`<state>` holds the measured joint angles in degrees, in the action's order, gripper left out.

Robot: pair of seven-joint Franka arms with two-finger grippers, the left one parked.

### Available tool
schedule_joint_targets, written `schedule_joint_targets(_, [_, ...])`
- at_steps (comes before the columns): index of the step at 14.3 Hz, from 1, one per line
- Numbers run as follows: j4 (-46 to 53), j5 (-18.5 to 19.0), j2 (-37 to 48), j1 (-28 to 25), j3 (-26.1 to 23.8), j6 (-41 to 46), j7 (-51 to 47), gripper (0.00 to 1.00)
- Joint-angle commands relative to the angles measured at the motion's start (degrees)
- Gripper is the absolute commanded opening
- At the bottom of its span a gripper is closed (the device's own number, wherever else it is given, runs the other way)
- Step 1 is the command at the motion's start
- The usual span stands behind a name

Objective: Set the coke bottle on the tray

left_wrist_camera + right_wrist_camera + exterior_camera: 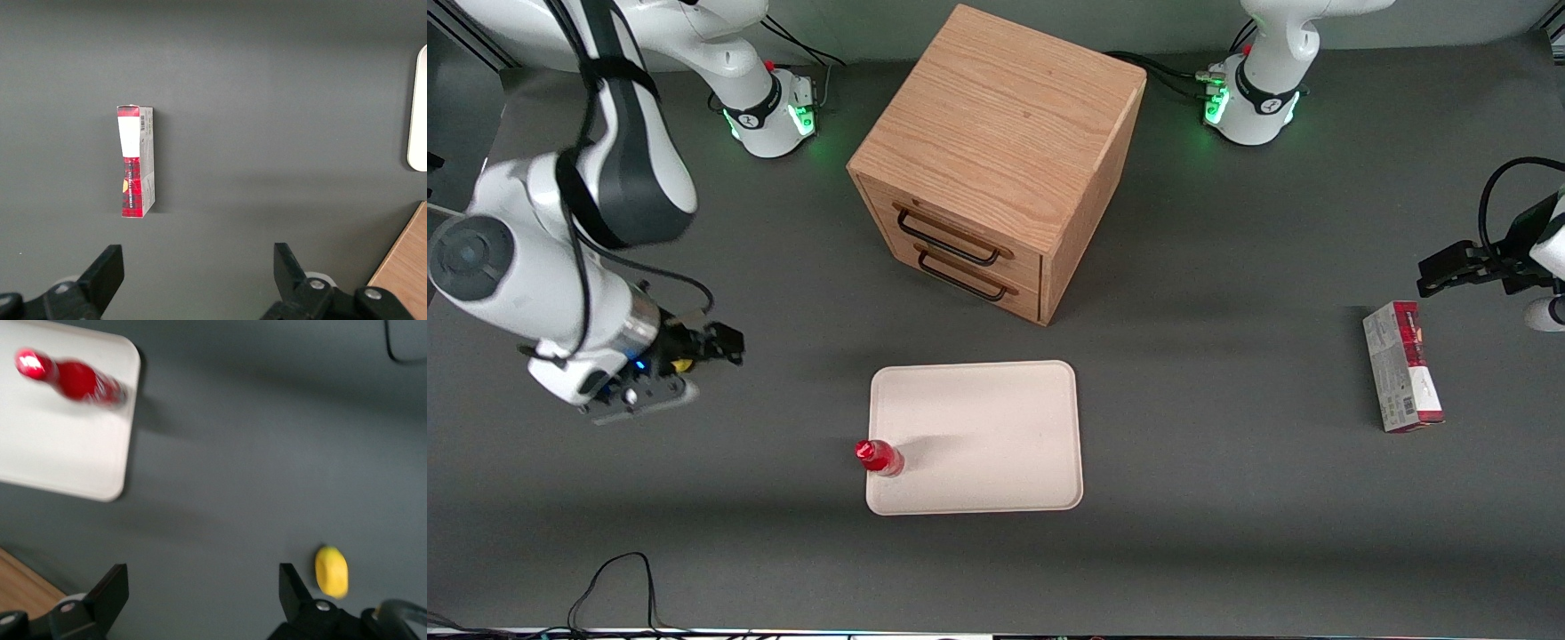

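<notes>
The coke bottle (879, 458), small and red with a red cap, stands upright on the tray (978, 436), at the tray's corner nearest the front camera and toward the working arm's end. The tray is a flat cream-white rectangle with a low rim. My right gripper (725, 345) is open and empty. It hangs above the dark table well apart from the tray, toward the working arm's end. The right wrist view shows the bottle (73, 379) on the tray (60, 447) and the open gripper (203, 587) over bare table.
A wooden drawer cabinet (996, 160) stands farther from the front camera than the tray. A yellow lemon-like lump (331, 571) lies on the table close to my gripper. A red-and-white carton (1402, 366) lies toward the parked arm's end.
</notes>
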<state>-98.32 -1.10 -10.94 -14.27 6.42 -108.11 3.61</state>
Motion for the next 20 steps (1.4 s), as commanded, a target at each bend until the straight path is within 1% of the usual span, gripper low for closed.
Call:
schedule_joint_targets(1, [-8.7,0.0,7.7,-0.5,1.1,-1.6,1.7,1.00])
schedule_joint_targets(4, [-7.2,0.3,7.6,-0.7,2.0,-0.1,1.5,1.00])
schedule_joint_targets(7, [1.1,-0.1,5.4,-0.2,2.3,4.9,1.5,1.00])
schedule_joint_targets(9, [4.1,0.0,3.7,-0.1,2.4,5.3,1.4,1.00])
schedule_joint_targets(15, [4.5,0.0,3.6,0.6,2.5,5.6,0.4,1.00])
schedule_joint_targets(18, [4.5,-0.2,3.6,1.8,3.6,8.9,0.4,1.00])
schedule_joint_targets(20, [4.5,-0.4,3.6,3.6,2.5,9.2,1.0,1.00])
